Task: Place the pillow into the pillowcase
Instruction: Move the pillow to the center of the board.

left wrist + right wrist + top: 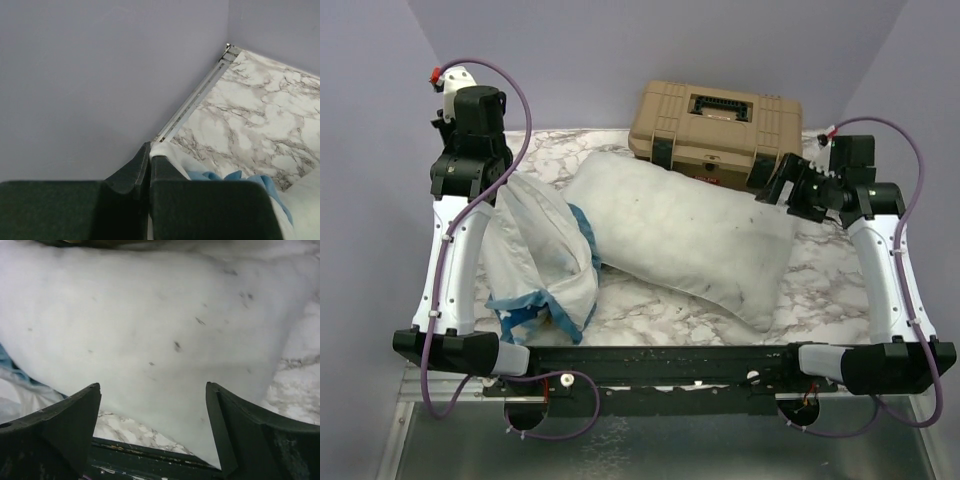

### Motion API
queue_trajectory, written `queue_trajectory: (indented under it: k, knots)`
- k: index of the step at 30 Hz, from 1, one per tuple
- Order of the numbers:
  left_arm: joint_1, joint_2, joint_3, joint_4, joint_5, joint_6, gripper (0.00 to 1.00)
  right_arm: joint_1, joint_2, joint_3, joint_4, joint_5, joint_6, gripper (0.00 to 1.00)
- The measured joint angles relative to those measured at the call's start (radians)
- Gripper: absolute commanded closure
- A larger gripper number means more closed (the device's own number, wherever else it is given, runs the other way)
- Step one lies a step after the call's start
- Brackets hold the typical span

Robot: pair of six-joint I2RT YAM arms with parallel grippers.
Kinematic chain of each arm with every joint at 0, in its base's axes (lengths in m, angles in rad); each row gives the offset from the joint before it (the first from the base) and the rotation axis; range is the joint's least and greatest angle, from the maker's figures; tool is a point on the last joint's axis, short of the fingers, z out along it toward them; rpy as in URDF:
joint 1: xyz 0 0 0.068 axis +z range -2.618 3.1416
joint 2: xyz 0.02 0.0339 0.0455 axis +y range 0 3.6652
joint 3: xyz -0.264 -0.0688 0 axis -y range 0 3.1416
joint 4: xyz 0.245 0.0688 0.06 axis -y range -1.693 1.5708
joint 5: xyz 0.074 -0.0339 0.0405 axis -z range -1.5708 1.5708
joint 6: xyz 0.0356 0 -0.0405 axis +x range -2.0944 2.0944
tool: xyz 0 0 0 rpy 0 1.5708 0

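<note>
The pillow [690, 235] lies flat, its left end at the mouth of the pillowcase [535, 255]. Our left gripper [149, 150] pinches the case's rim aloft. Our right gripper [152, 386], spread, faces the pillow's right end. We should shove leftward, low and steady.

The large white stuffed fabric pillow [685, 235] lies slantwise across the middle of the marbled worktop [820, 285]. Its left end touches the white, blue-frilled fabric pillowcase [535, 250], which lies at the left. Behind the pillow, at the far edge, stands the tan rectangular plastic case [715, 125]. The left arm's fingers [130, 172], at the far left corner, are closed on the pillowcase. The right arm's fingers [65, 425] are spread beside the pillow's right end.
</note>
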Motion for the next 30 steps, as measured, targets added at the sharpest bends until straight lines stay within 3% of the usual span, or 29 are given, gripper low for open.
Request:
queue_trajectory:
  k: [4,14,18,23,25,26,27,28,30]
  knots:
    - [0.003,0.000,0.000,-0.001,0.005,-0.008,1.00,0.036,0.042,0.122,0.047,-0.077,-0.032,0.06]
    - [0.013,-0.041,-0.068,-0.001,0.025,-0.029,1.00,0.411,0.415,0.360,0.193,-0.214,-0.103,0.03]
    - [0.014,-0.086,-0.130,-0.001,0.047,-0.037,1.00,0.511,0.578,0.470,0.212,-0.187,-0.134,0.03]
    - [0.014,-0.136,-0.180,-0.002,0.074,-0.049,1.00,0.618,0.715,0.504,0.214,-0.038,-0.176,0.07]
    - [0.014,-0.148,-0.192,-0.003,0.084,-0.052,1.00,0.647,0.757,0.493,0.214,0.022,-0.192,0.25]
    - [0.014,-0.150,-0.193,-0.002,0.089,-0.053,1.00,0.657,0.773,0.478,0.215,0.050,-0.200,0.39]
    - [0.014,-0.151,-0.193,-0.002,0.094,-0.054,1.00,0.666,0.785,0.457,0.216,0.077,-0.205,0.62]
    - [0.014,-0.151,-0.193,-0.002,0.098,-0.055,1.00,0.673,0.793,0.435,0.219,0.100,-0.214,0.78]
    - [0.014,-0.151,-0.193,-0.002,0.103,-0.056,1.00,0.676,0.797,0.384,0.227,0.137,-0.220,0.98]
